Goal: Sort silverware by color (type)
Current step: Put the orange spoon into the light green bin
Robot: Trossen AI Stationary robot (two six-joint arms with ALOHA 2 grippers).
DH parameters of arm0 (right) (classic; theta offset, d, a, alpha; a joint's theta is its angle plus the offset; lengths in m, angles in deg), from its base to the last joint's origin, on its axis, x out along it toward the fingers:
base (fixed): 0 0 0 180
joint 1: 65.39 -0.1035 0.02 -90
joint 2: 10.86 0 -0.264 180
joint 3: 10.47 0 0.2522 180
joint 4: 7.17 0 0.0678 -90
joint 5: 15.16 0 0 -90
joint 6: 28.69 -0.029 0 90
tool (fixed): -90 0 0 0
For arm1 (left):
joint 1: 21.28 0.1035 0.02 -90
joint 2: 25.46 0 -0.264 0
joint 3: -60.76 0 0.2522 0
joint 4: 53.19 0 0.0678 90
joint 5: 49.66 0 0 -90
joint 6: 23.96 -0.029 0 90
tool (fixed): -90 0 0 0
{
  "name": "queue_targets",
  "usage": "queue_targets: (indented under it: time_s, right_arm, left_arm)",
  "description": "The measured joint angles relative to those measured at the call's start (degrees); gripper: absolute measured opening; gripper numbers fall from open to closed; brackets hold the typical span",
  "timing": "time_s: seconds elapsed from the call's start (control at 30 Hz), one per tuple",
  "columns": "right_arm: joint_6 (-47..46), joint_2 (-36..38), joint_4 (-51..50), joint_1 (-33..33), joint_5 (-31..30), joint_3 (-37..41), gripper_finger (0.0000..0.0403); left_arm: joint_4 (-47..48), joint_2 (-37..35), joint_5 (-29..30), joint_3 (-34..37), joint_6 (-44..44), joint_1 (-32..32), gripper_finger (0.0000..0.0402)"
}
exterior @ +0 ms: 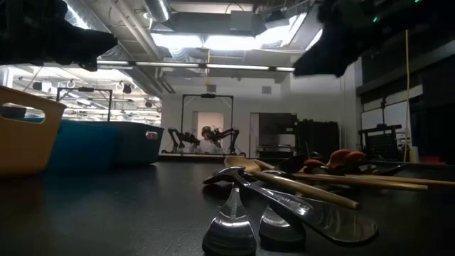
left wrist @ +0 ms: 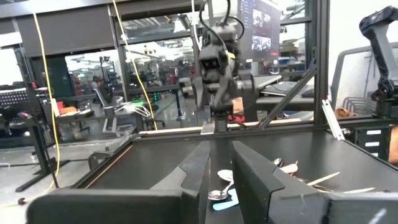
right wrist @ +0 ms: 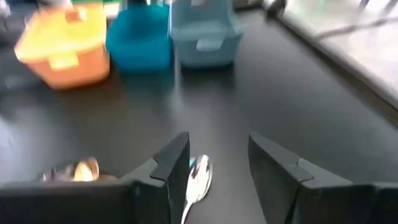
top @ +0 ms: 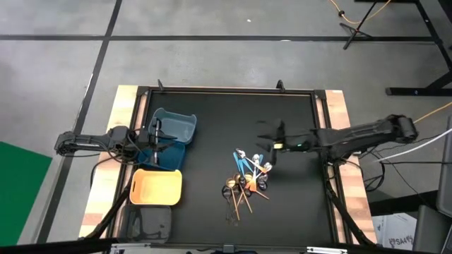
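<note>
The silverware (top: pixel 247 178) lies in a loose crossed pile on the black table, right of centre: light blue pieces (top: pixel 246 164), orange-handled ones (top: pixel 265 168), black ones (top: pixel 233 204) and copper ones (top: pixel 244 194). The low view shows silver spoon heads (exterior: pixel 231 229) up close. My right gripper (top: pixel 272 146) hangs open just beyond the pile's far end; in its wrist view (right wrist: pixel 219 142) a silver spoon head (right wrist: pixel 199 174) lies on the table under the gap. My left gripper (top: pixel 157 134) hovers over the bins, slightly open (left wrist: pixel 219 149), holding nothing.
A row of bins stands on the table's left side: a pale blue-grey bin (top: pixel 175 125), a darker blue bin (top: pixel 164 154), an orange-yellow bin (top: pixel 157 187) and a grey one (top: pixel 152 222). Bare black tabletop (top: pixel 212 134) lies between the bins and the pile.
</note>
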Motion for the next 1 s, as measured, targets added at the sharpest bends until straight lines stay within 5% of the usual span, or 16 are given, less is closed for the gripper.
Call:
queue_targets:
  time_s: [0.4, 1.0]
  right_arm:
    - [0.4, -18.5, -0.9, 0.0, 7.7, -3.2, 0.0153]
    - [3.7, -28.5, 2.1, 0.0, 8.8, -3.2, 0.0153]
  left_arm:
    - [0.2, 0.0, 0.0, 0.0, 0.0, 0.0, 0.0060]
    - [0.2, 0.0, 0.0, 0.0, -0.1, 0.0, 0.0060]
